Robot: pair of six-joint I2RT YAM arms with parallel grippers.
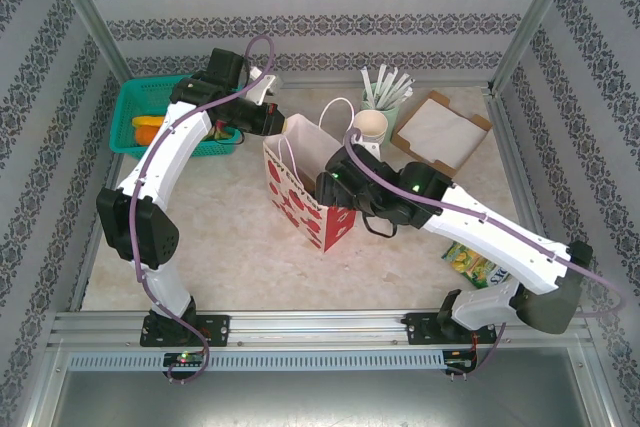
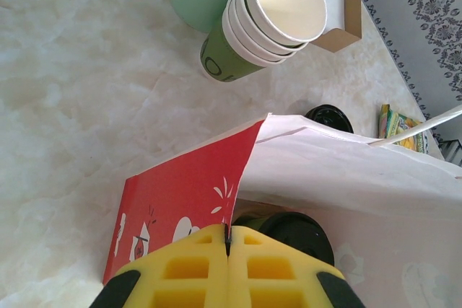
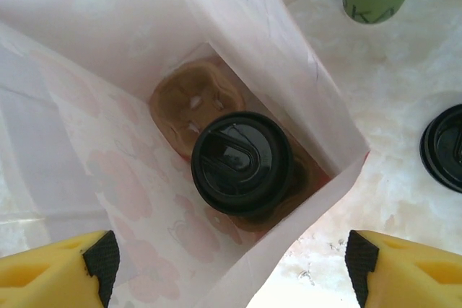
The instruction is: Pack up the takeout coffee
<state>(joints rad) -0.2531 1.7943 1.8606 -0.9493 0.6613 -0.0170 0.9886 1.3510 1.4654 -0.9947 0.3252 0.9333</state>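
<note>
A green basket (image 1: 122, 122) sits upper left in the top view. Right of it, the left gripper (image 2: 228, 247) is pressed together, pinching the rim of the bag (image 2: 188, 185). The coffee (image 3: 242, 162) stands upright inside the bag, at the centre of the right wrist view. The right gripper (image 3: 231, 268) hangs above it, fingers spread wide. A loose lid (image 3: 444, 148) lies at the right edge.

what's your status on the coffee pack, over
Left gripper shut on rim of red-and-white paper bag. Right gripper open above bag mouth. Takeout cup with round black plastic lid upright inside, in brown pulp carrier. Nothing over the lid.
</note>
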